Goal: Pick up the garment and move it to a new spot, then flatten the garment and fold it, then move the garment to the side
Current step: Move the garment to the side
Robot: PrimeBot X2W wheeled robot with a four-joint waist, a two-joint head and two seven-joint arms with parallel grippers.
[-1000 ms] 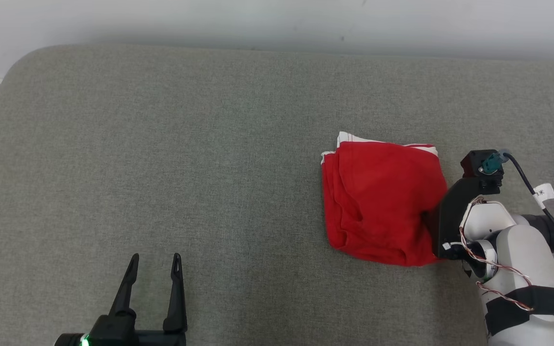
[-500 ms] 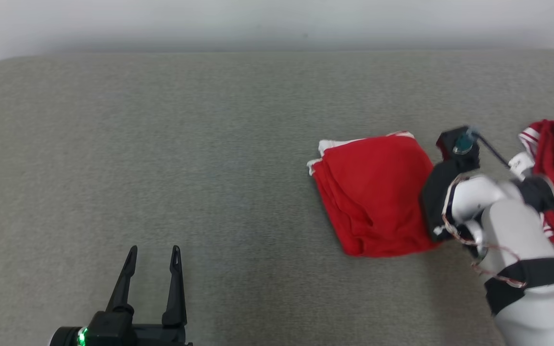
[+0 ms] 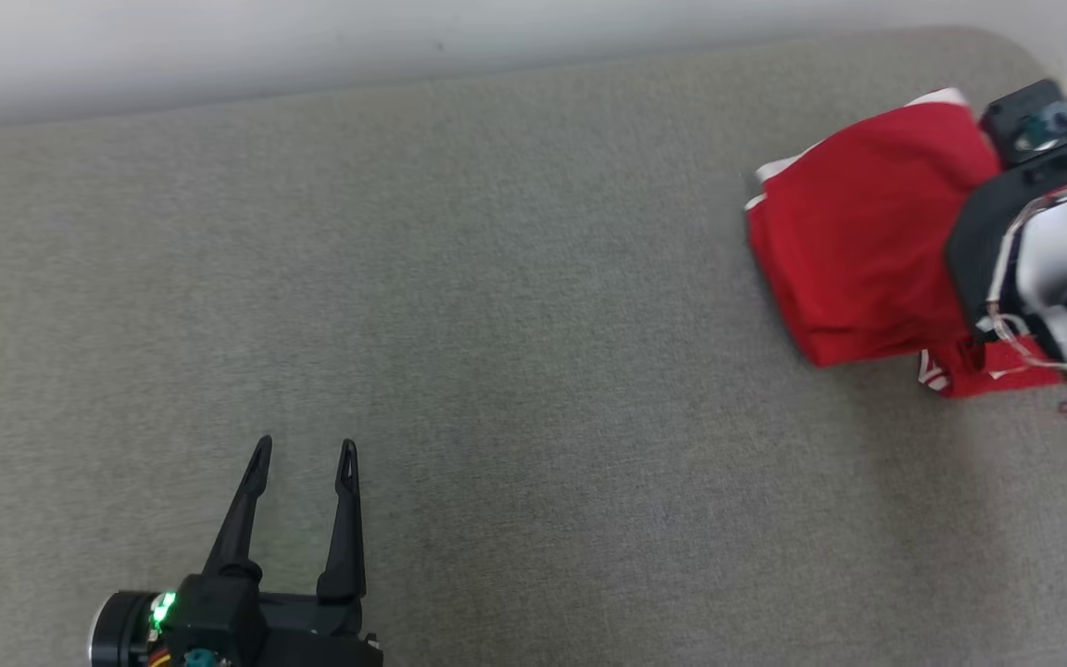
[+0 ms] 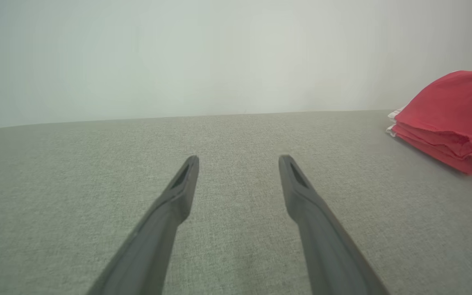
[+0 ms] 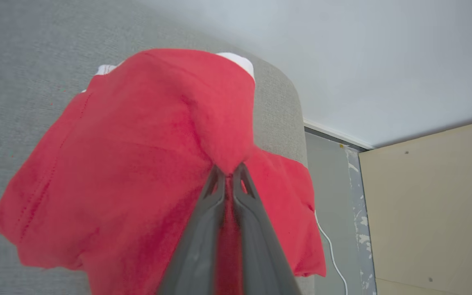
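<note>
The garment (image 3: 858,232) is a folded red piece with white trim, at the far right of the grey padded surface (image 3: 496,324). My right gripper (image 5: 228,169) is shut on a bunched fold at its near edge, and the red cloth (image 5: 137,143) hangs around the fingers. In the head view the dark wrist of my right arm (image 3: 992,241) covers that grip. My left gripper (image 3: 304,452) stands open at the lower left with nothing between its fingers. From the left wrist view the garment (image 4: 449,119) lies far off to the right of that gripper (image 4: 239,160).
A second red garment with white stripes (image 3: 983,372) lies partly under the held one, also red (image 5: 293,192) in the right wrist view. The surface's rounded corner (image 3: 1006,46) is close by. Beyond it are floor with a white cable (image 5: 331,250) and a beige panel (image 5: 432,205).
My right gripper has shut on the garment and carried it right, onto the striped red garment. The head camera has turned, shifting the whole picture. The left gripper stays open.
</note>
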